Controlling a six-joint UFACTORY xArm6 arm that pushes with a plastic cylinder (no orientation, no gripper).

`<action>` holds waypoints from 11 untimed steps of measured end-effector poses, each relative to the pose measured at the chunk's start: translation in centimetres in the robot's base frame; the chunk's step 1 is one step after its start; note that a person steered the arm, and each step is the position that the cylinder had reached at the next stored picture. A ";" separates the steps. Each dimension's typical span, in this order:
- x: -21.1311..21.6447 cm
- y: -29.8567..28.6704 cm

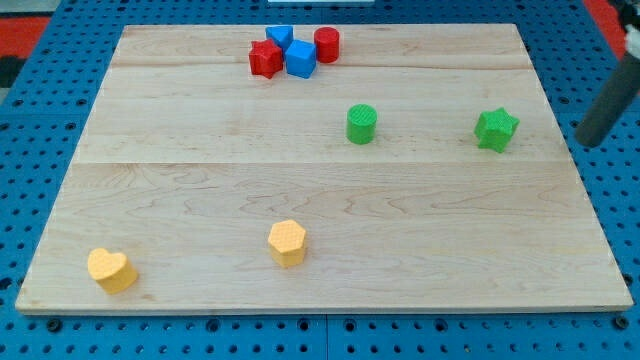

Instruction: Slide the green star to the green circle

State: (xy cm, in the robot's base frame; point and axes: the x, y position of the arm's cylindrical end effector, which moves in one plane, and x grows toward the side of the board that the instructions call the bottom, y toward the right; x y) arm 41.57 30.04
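My tip had nothing to grasp with, being only the bare lower end of a dark rod, so there was no clenching or releasing to report; it touched no block. It stood at the view's right edge, just off the wooden board and over the blue pegboard, to the right of the green star and a little apart from it.

The step in hand looked like the approach: the tip was lined up behind the star on the side away from the goal, and the push had not begun. The green circle sat to the view's left of the star, at nearly the same height in the view, with bare wood between them. By my judgement the next move called for the tip to come in from the right, meet the star on its right face, and drive it almost straight left; an off-centre contact on one of the points could have turned the star or sent it sliding aside.

The star was a small, chunky, bright green block with short blunt points, lying flat on the board near its right edge, in the upper half of the view.

Further out, a cluster of red and blue blocks sat near the view's top, and two yellow blocks lay towards the view's bottom left, all well clear of the path
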 end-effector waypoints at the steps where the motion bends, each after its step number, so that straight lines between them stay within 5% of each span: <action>1: 0.0 -4.9; 4: -4.9 -7.0; 11: -2.7 -24.6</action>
